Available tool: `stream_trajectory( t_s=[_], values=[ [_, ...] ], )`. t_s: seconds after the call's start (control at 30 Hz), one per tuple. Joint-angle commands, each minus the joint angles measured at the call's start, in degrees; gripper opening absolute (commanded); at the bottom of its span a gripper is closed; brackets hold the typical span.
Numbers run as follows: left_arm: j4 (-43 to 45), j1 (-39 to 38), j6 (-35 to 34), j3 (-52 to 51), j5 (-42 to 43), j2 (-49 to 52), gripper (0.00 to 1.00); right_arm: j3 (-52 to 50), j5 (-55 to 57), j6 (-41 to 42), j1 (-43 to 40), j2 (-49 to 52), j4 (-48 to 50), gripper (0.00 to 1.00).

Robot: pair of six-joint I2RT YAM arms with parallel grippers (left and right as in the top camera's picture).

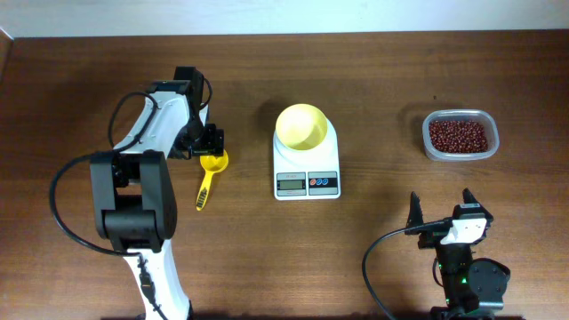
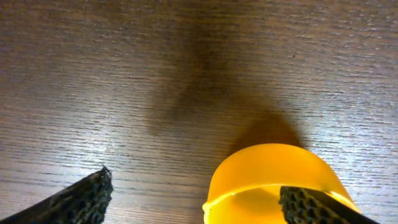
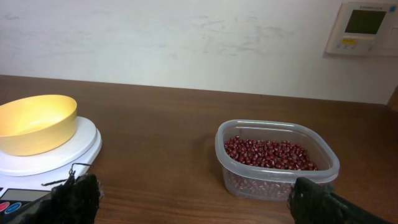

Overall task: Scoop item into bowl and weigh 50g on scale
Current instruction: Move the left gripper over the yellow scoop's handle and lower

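The pale-yellow bowl [image 1: 300,125] stands on the white scale [image 1: 306,181] at the table's middle; both also show in the right wrist view, the bowl [image 3: 34,123] on the scale [image 3: 53,163]. Red-brown beans [image 1: 458,135] fill a clear tub [image 1: 432,142], seen close in the right wrist view [image 3: 267,154]. A darker yellow scoop [image 1: 209,174] lies left of the scale. My left gripper [image 1: 206,140] is open right over the scoop's cup [image 2: 273,180], one finger over its hollow, the other outside its rim. My right gripper [image 1: 442,211] is open and empty at the front right.
In the right wrist view a white wall with a thermostat panel [image 3: 364,28] rises behind the table's far edge. Bare wood lies between the scale and the tub.
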Motion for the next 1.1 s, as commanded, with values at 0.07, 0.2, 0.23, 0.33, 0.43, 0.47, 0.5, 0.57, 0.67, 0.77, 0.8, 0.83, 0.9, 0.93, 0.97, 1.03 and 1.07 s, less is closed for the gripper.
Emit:
stream_trajectory(
  t_s=[0.07,0.2,0.23,0.33,0.43,0.47,0.5,0.57,0.67,0.77,0.8,0.83,0.9,0.93,0.97,1.03,1.07],
  values=[
    [1.1,0.3,-0.5,-0.4,1.2,0.5,0.63,-0.3,-0.9,0.0,0.5,-0.4,-0.2,0.99],
    [1.4,0.3,-0.5,-0.4,1.2,0.5,0.44,-0.3,-0.9,0.0,0.5,-0.4,-0.2,0.99],
    [1.4,0.2,-0.5,-0.4,1.2,0.5,0.42,-0.3,-0.9,0.0,0.5,-0.4,-0.2,0.99],
    [1.6,0.0,-0.5,-0.4,1.3,0.5,0.44,-0.3,-0.9,0.0,0.5,-0.4,-0.2,0.99],
    [3.1,0.0,-0.5,-0.4,1.3,0.5,0.60,-0.3,-0.9,0.0,0.5,-0.4,-0.2,0.99],
    [3.5,-0.1,-0.5,-0.4,1.3,0.5,0.61,-0.3,-0.9,0.0,0.5,-0.4,-0.2,0.99],
    [3.8,-0.2,-0.5,-0.4,1.3,0.5,0.61,-0.3,-0.9,0.0,0.5,-0.4,-0.2,0.99],
    [4.2,-0.2,-0.5,-0.4,1.3,0.5,0.61,-0.3,-0.9,0.0,0.5,-0.4,-0.2,0.99],
    [4.2,-0.4,-0.5,-0.4,2.4,0.5,0.48,-0.3,-0.9,0.0,0.5,-0.4,-0.2,0.99],
    [4.6,-1.0,-0.5,-0.4,3.0,0.5,0.42,-0.3,-0.9,0.0,0.5,-0.4,-0.2,0.99],
    [4.6,-1.0,-0.5,-0.4,3.3,0.5,0.42,-0.3,-0.9,0.0,0.5,-0.4,-0.2,0.99],
    [4.6,-1.0,-0.5,-0.4,3.3,0.5,0.42,-0.3,-0.9,0.0,0.5,-0.4,-0.2,0.99],
    [4.6,-1.2,-0.5,-0.4,3.5,0.5,0.42,-0.3,-0.9,0.0,0.5,-0.4,-0.2,0.99],
    [4.5,-1.3,-0.5,-0.5,4.0,0.5,0.43,-0.3,-0.9,0.0,0.5,-0.4,-0.2,0.99],
    [4.5,-1.3,-0.5,-0.5,4.3,0.5,0.45,-0.3,-0.9,0.0,0.5,-0.4,-0.2,0.99],
    [4.6,-1.4,-0.5,-1.4,4.7,0.5,0.46,-0.3,-0.9,0.0,0.5,-0.4,-0.2,0.99],
    [5.1,-1.6,-0.5,-2.3,4.7,0.5,0.47,-0.3,-0.9,0.0,0.5,-0.4,-0.2,0.99]
  ],
)
